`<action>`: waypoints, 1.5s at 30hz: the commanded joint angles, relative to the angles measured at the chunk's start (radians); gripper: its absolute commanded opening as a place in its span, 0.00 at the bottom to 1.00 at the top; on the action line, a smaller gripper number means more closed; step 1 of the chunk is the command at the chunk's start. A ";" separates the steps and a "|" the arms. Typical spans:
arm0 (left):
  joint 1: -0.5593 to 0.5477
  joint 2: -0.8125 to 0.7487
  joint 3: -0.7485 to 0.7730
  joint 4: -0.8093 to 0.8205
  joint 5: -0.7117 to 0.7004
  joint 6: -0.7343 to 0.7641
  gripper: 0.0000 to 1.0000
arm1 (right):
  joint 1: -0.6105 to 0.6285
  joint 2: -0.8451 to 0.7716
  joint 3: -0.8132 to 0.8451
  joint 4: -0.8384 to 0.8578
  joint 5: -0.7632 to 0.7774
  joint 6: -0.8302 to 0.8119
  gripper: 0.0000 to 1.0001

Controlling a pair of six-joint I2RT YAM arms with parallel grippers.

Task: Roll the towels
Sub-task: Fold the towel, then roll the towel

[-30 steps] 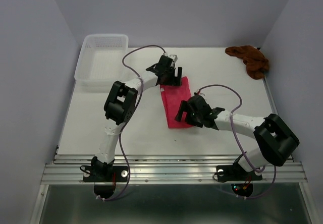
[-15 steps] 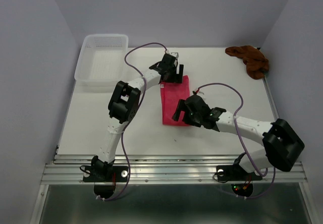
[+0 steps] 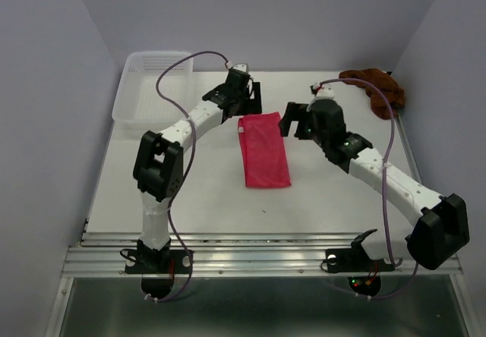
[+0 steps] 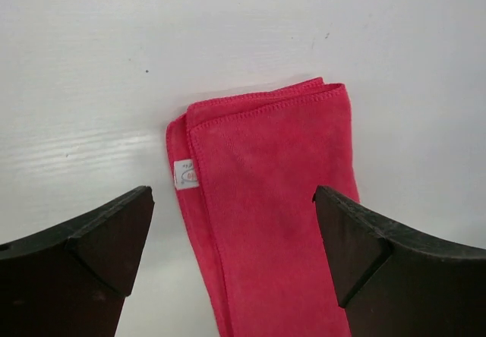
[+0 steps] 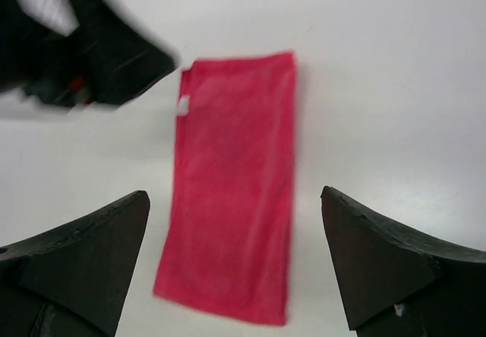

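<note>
The pink-red towel (image 3: 265, 152) lies flat on the table, folded into a long narrow strip. My left gripper (image 3: 247, 102) is open and empty just beyond the strip's far end. In the left wrist view the towel (image 4: 269, 200) with its white label lies between and below the open jaws (image 4: 231, 234). My right gripper (image 3: 295, 122) is open and empty to the right of the strip's far end. In the right wrist view the whole strip (image 5: 231, 193) shows beneath the open jaws (image 5: 235, 250). The rust-brown towel (image 3: 377, 88) lies crumpled at the back right corner.
A white perforated basket (image 3: 149, 86) stands at the back left. The left arm's gripper shows blurred at the top left of the right wrist view (image 5: 83, 48). Grey walls close the table on three sides.
Both grippers have come off the pink towel. The left one pulled back toward the far side; the right arm swung up and to the back right. The towel now lies straighter.
</note>
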 commanded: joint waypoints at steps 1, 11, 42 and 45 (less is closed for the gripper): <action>0.006 -0.232 -0.235 0.041 -0.044 -0.141 0.99 | -0.244 0.018 0.159 0.159 -0.246 -0.217 1.00; -0.114 -0.491 -0.821 0.263 0.196 -0.428 0.99 | -0.326 0.223 0.488 0.022 -0.797 -0.826 1.00; -0.186 -0.462 -0.963 0.245 0.151 -0.722 0.00 | 0.030 0.175 -0.174 -0.099 -0.656 -1.522 0.99; -0.184 -0.467 -0.971 0.245 0.162 -0.726 0.00 | 0.041 0.192 -0.200 -0.060 -0.644 -1.522 0.93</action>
